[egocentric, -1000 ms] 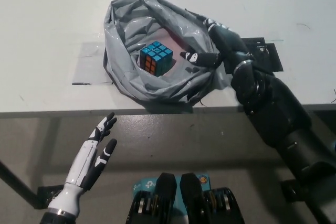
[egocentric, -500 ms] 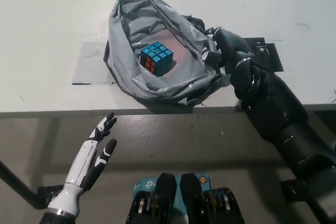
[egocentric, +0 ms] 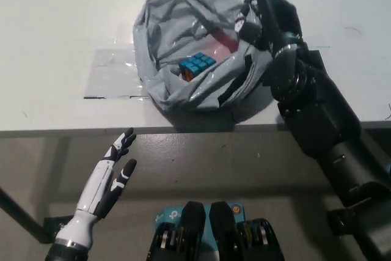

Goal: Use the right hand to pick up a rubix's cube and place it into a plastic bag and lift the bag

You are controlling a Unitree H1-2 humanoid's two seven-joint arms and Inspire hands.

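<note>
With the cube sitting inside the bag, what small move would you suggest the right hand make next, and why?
Probably a slow, straight lift. The right hand is closed on the grey plastic bag's upper right rim, which is already raised and bunched, while the Rubik's cube lies inside and the bag's bottom rests on the table. Lifting gently should keep the cube from tipping out. The left hand hovers open in front of the table edge.

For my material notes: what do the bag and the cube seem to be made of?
The plastic bag looks like thin grey plastic film with a glossy finish: it crumples into sharp folds that catch the light. The rubix's cube seems hard, smooth plastic, with flat blue and orange tiles divided by dark lines.
</note>
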